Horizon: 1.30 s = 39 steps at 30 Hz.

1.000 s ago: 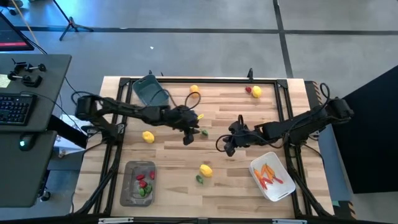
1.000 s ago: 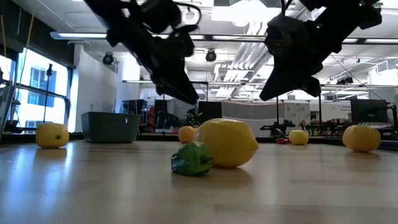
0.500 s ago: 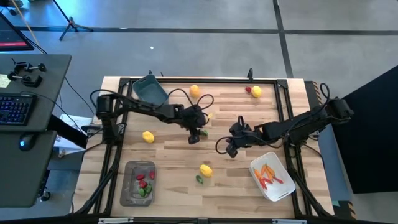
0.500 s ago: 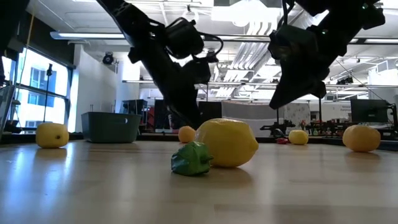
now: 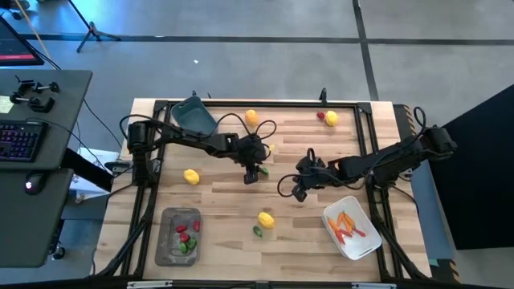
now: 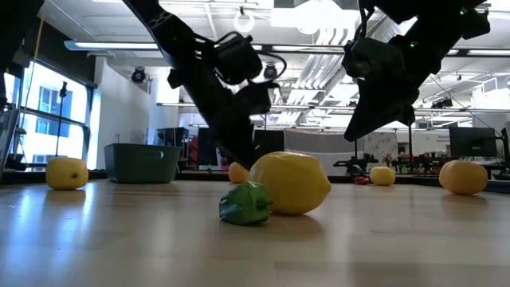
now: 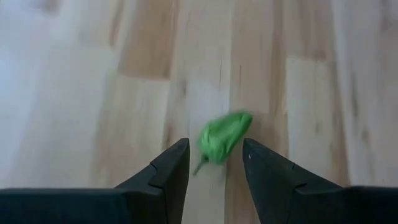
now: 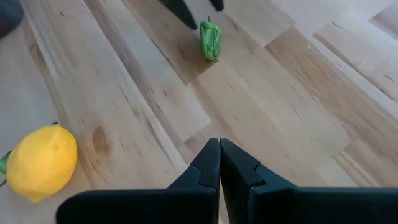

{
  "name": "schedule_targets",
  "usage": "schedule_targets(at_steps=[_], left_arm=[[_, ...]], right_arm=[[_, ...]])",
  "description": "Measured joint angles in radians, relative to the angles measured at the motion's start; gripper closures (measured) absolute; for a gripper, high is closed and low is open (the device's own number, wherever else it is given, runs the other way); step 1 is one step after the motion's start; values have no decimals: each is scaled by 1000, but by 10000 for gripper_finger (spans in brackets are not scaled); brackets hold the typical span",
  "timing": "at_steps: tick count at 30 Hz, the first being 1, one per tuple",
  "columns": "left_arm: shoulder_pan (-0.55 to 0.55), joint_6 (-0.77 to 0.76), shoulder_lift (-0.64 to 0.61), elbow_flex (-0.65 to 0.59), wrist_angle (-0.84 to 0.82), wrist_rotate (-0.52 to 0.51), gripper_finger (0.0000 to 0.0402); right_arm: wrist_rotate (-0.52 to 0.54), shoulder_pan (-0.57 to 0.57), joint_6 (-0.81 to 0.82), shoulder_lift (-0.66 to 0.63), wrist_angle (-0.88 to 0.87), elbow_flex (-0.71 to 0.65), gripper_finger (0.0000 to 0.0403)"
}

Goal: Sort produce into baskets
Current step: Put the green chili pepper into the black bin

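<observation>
Swinging across the wooden surface (image 5: 225,201) since a second ago, the left gripper (image 5: 252,173) has come down from above to a small green piece (image 5: 263,170) at mid-surface, seen from overhead, while the right gripper (image 5: 299,191) has stayed nearby; a grasp looks imminent. At table height, both arms hang before an open workshop with ceiling lights, with a lemon (image 6: 291,182) and another green piece (image 6: 245,202) close to the lens and the blue-grey tub (image 6: 142,163) far back. From the left wrist, the fingers stand apart, the green piece lying just beyond their tips, not yet clamped. From the right wrist, the fingers are pressed together, empty, above bare planks.
</observation>
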Motion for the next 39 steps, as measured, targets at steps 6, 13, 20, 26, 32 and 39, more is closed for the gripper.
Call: schedule_targets(at_steps=[6, 13, 20, 26, 32, 39], left_arm=[[0, 2, 26, -1, 0, 5, 266], [0, 14, 33, 0, 15, 2, 274], [4, 50, 33, -1, 85, 5, 363], [18, 27, 33, -1, 84, 23, 395], [9, 14, 17, -1, 47, 79, 401], [-45, 25, -150, -1, -110, 86, 401]], right_arm=[[-1, 0, 0, 0, -3, 0, 403], [-2, 0, 0, 0, -5, 0, 403], [-2, 0, -8, 0, -5, 0, 403], [-3, 0, -8, 0, -5, 0, 403], [-3, 0, -19, 0, -5, 0, 403], [-3, 0, -27, 0, -2, 0, 403]])
